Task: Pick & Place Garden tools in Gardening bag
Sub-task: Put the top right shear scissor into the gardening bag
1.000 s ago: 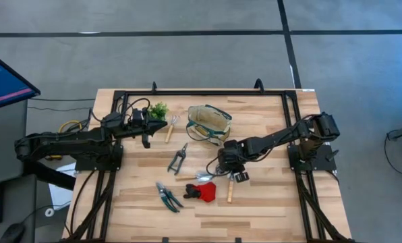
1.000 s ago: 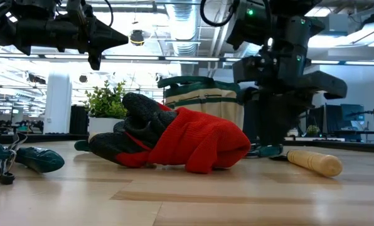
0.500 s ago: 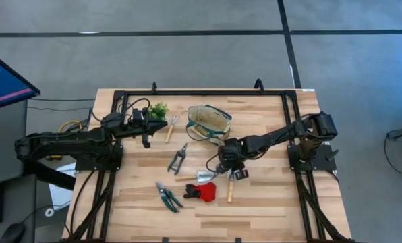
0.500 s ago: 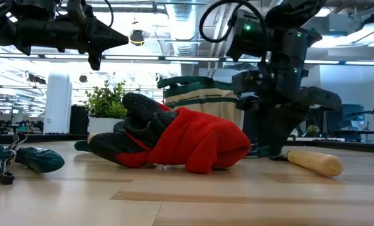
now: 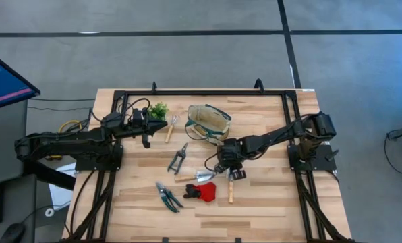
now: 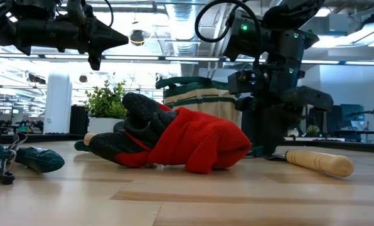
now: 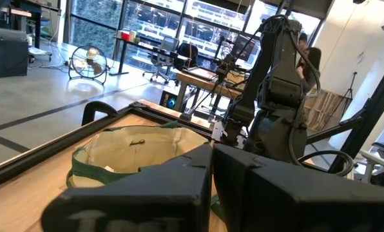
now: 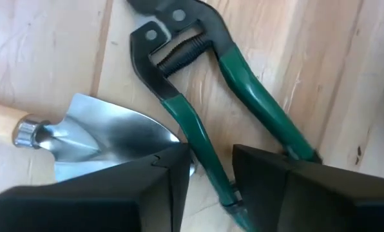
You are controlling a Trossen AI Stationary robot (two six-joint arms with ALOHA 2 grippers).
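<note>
Right wrist view: right gripper (image 8: pixel 208 177) fingers astride a green-handled pruner (image 8: pixel 208 96) handle, frame ctr, not clenched; left gripper (image 5: pixel 146 128) clenched empty, out of frame.

We look straight down on the desk (image 5: pixel 268 202) from above, level across it from its surface, both views sharing the red glove (image 5: pixel 206 192).

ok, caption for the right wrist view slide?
Right tool straddles one green handle of the dark metal pruning shears beside a shiny steel trowel blade.
</note>
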